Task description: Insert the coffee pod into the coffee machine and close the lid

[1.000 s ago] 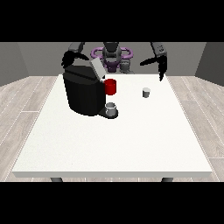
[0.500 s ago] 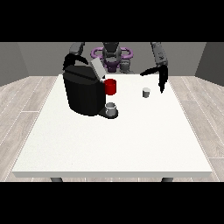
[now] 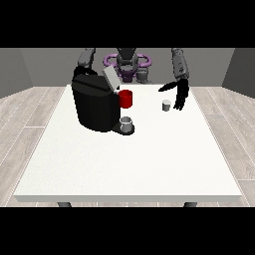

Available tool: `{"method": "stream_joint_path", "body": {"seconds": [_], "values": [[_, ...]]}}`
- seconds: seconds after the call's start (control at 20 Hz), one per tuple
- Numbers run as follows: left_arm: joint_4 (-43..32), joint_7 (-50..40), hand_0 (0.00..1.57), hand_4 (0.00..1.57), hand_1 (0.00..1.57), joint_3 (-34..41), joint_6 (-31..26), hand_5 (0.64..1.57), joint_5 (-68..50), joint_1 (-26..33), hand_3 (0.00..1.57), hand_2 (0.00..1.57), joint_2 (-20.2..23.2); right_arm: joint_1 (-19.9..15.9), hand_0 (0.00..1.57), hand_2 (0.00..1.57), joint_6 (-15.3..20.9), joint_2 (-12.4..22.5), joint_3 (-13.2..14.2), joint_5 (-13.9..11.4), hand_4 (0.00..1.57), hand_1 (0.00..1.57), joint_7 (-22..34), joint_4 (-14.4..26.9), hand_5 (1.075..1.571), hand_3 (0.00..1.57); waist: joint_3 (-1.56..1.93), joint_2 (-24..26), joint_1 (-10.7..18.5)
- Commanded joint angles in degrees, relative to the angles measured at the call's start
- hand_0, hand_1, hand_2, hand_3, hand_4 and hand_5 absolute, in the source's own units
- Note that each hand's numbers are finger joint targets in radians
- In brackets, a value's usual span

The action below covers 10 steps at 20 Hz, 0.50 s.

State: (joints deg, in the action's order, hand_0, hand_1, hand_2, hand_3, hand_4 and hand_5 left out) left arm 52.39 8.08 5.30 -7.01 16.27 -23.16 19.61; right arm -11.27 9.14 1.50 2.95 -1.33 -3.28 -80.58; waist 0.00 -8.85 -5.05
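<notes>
You've got coffee pod [image 3: 167, 105] standing upright on white table [image 3: 129, 159], far side, well right of coffee machine [image 3: 97, 102]. Hand at view's right [image 3: 180, 94] just beside pod, fingers straight, spread, pointing down, nothing held; can't tell if touching. Machine lid [image 3: 110, 78] up, tilted. Red part [image 3: 126, 98] on machine front, grey cup [image 3: 127, 123] on tray below. Hand at view's left hidden behind machine, can't tell state.
</notes>
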Motion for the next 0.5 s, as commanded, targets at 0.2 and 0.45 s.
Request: {"method": "stream_joint_path", "body": {"seconds": [0.2, 0.45], "values": [[-8.32, -1.29, 0.62, 0.0, 0.62, -0.09, 1.4, 1.571, 5.08, -4.71, 0.48, 0.74, 2.9, -0.33, 0.0, 0.0, 2.11, -1.39, -2.71, -0.5, 0.39, 0.0, 2.09, 0.22, 1.571, 0.0, -0.01, 0.28, -1.96], [-11.97, 2.71, 0.57, 0.0, 0.57, -1.32, 1.62, 1.571, 8.74, -4.75, 0.41, 0.7, 4.78, 1.28, 0.0, 0.0, -0.13, -0.98, -3.1, -0.83, 0.45, 0.0, 2.41, -1.36, 1.571, 0.0, -0.02, 0.92, -3.42]]}}
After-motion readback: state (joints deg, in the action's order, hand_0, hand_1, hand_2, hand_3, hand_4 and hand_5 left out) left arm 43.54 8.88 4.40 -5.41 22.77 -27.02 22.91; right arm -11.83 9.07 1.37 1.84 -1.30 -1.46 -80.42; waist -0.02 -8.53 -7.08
